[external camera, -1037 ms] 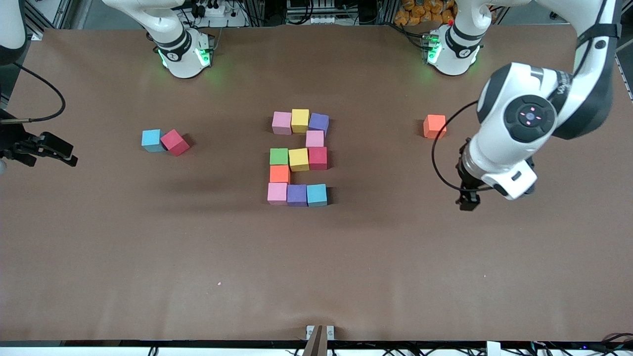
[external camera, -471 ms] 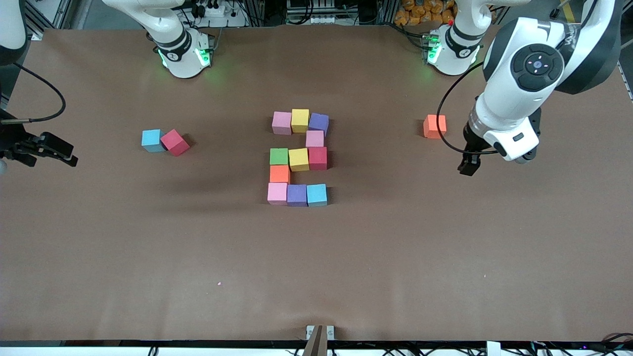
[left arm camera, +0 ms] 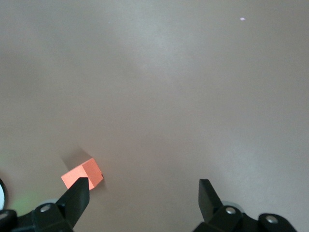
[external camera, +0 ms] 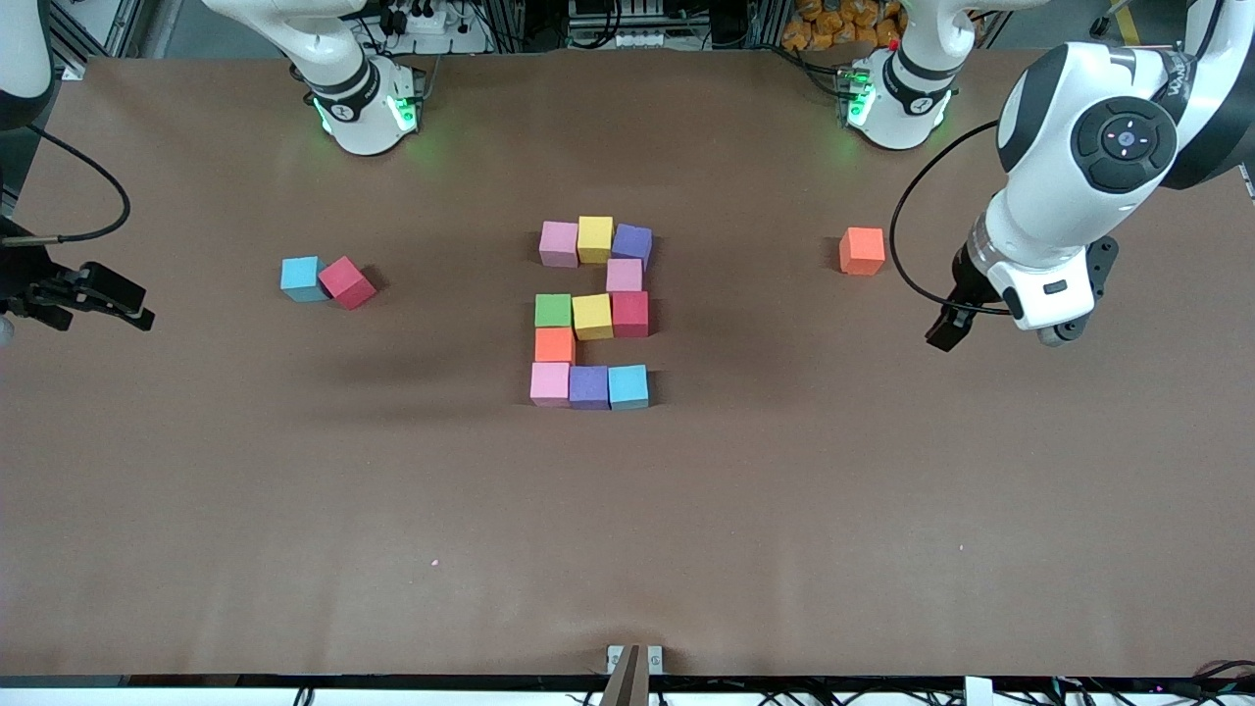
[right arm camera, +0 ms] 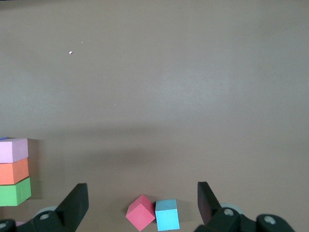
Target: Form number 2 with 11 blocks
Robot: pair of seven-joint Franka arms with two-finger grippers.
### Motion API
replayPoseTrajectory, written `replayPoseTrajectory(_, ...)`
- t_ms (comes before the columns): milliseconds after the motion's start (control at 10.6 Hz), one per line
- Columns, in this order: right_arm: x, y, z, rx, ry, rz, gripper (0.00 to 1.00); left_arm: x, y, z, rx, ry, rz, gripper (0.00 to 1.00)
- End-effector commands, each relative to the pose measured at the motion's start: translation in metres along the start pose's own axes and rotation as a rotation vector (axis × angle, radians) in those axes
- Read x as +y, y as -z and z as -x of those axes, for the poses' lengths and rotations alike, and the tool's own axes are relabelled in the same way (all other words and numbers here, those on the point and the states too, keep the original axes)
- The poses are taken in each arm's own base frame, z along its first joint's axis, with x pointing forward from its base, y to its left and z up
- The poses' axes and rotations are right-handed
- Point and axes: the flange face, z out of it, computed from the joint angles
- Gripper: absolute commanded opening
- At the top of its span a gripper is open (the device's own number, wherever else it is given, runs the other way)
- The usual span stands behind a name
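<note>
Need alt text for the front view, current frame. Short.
A blocky number 2 of eleven coloured cubes sits mid-table. Spare blocks lie apart: an orange block toward the left arm's end, a light blue block touching a red block toward the right arm's end. The left end effector hangs empty near the orange block; the right end effector waits at the table's edge.

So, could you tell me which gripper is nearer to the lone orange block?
Left. The left gripper hangs open beside the lone orange block, toward its own end of the table. The right gripper waits open at the right arm's end.
</note>
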Motion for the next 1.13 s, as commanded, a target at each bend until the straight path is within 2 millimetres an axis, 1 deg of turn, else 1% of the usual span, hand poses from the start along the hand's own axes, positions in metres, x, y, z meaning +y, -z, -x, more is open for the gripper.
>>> replayPoseTrajectory(0, 0.003, 0.001, -0.001, 0.001, 0.004, -0.011, 1.0, -0.01, 0.021, 0.0, 0.003, -0.148, 0.035, 1.0)
replayPoseTrajectory(94, 0.004, -0.003, -0.002, -0.005, 0.003, -0.011, 1.0, -0.01, 0.021, 0.001, -0.001, -0.212, 0.026, 1.0)
replayPoseTrajectory(189, 0.003, -0.003, -0.003, -0.004, 0.005, -0.011, 1.0, -0.01, 0.023, 0.005, 0.002, -0.269, 0.023, 1.0)
replayPoseTrajectory(283, 0.0, -0.002, -0.005, 0.011, 0.008, -0.01, 1.0, -0.011, 0.024, 0.004, 0.004, -0.318, 0.026, 1.0)
replayPoseTrajectory(377, -0.002, -0.005, -0.006, 0.013, 0.012, -0.01, 1.0, -0.009, 0.032, 0.003, 0.011, -0.376, 0.04, 1.0)
replayPoseTrajectory(471, -0.006, -0.008, -0.007, 0.008, 0.018, -0.01, 1.0, -0.009, 0.036, 0.002, 0.017, -0.432, 0.046, 1.0)
replayPoseTrajectory(754, -0.008, -0.007, -0.008, 0.01, 0.021, -0.011, 1.0, -0.012, 0.055, -0.002, 0.01, -0.613, 0.029, 1.0)
replayPoseTrajectory(849, -0.008, -0.008, -0.007, 0.006, 0.021, -0.011, 1.0, -0.014, 0.059, -0.003, 0.0, -0.687, 0.02, 1.0)
replayPoseTrajectory(1037, -0.005, -0.008, -0.007, 0.007, 0.018, -0.01, 1.0, -0.018, 0.065, -0.004, -0.018, -0.756, 0.022, 1.0)
